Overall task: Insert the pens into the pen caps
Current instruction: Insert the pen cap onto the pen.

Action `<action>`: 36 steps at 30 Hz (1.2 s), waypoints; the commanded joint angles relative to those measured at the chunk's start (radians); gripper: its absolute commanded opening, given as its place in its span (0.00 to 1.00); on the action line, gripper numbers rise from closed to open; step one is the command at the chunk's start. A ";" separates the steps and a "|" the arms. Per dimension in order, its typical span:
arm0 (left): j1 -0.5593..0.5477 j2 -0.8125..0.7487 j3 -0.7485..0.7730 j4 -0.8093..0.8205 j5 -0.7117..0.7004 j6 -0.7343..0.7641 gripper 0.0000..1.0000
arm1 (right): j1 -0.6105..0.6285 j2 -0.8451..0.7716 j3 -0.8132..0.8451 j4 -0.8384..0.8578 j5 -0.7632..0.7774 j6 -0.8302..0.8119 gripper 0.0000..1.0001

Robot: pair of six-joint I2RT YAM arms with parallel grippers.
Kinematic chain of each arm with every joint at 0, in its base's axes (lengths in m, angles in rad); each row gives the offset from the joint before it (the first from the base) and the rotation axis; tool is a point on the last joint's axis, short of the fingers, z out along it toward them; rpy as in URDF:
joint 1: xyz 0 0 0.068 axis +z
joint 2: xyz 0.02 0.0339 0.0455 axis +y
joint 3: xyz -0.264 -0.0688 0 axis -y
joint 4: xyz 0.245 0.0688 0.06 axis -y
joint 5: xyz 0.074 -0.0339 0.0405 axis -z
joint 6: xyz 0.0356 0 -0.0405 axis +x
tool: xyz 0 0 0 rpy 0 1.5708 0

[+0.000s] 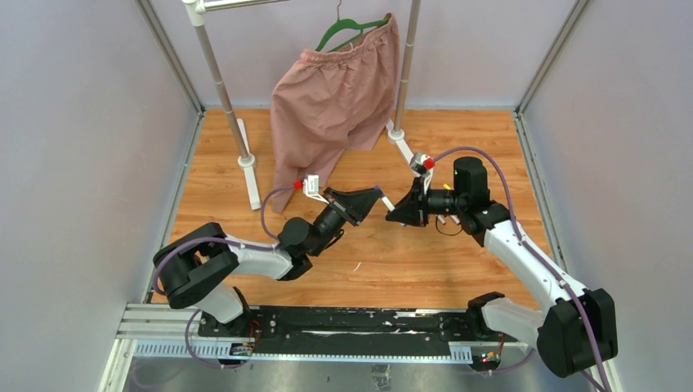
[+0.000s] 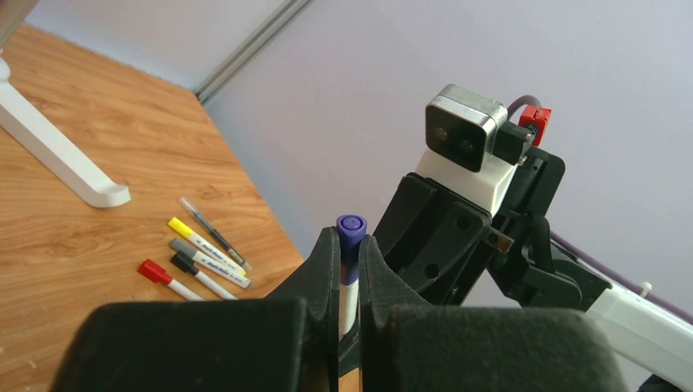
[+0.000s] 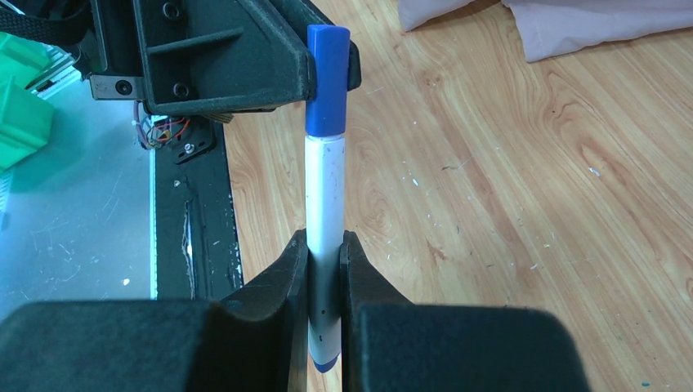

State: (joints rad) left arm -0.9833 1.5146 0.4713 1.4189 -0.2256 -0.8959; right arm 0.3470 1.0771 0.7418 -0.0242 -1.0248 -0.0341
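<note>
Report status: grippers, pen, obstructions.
Left gripper shut on cap. Right gripper shut on pen. Cap on pen, held mid-air between both. Nothing blocking; other pens on table.

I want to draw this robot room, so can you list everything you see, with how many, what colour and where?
pink cloth shorts: one, pink, hanging from the hanger.
green plastic hanger: one, green, up on the rack.
metal clothes rack with white feet: one, grey and white, back of the table.
brown wooden table: one, brown, under everything.
slim loose marker pens: five, ends red, black, grey, yellow, plus one thin dark pen, side by side on the table.
white marker pen with a blue-purple cap: one, in the air between both pincers.
left pincer: one, black, shut on that pen's cap end.
right pincer: one, black, shut on its white barrel.
</note>
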 commanded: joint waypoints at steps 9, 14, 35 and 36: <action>-0.066 0.093 -0.014 0.107 0.182 -0.027 0.00 | 0.012 -0.015 -0.001 0.041 -0.018 -0.023 0.00; -0.067 0.068 -0.032 0.114 0.172 -0.060 0.00 | 0.012 -0.019 -0.001 0.036 -0.038 -0.048 0.00; -0.066 -0.045 -0.053 0.002 0.119 -0.066 0.20 | 0.014 -0.024 -0.006 0.029 -0.041 -0.125 0.00; -0.067 -0.042 -0.052 0.000 0.122 -0.067 0.21 | 0.014 -0.024 -0.007 0.029 -0.044 -0.123 0.00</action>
State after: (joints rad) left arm -1.0058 1.4761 0.4149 1.4631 -0.2111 -0.9512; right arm 0.3489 1.0592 0.7387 -0.0601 -1.0805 -0.1459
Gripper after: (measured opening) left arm 0.205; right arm 0.135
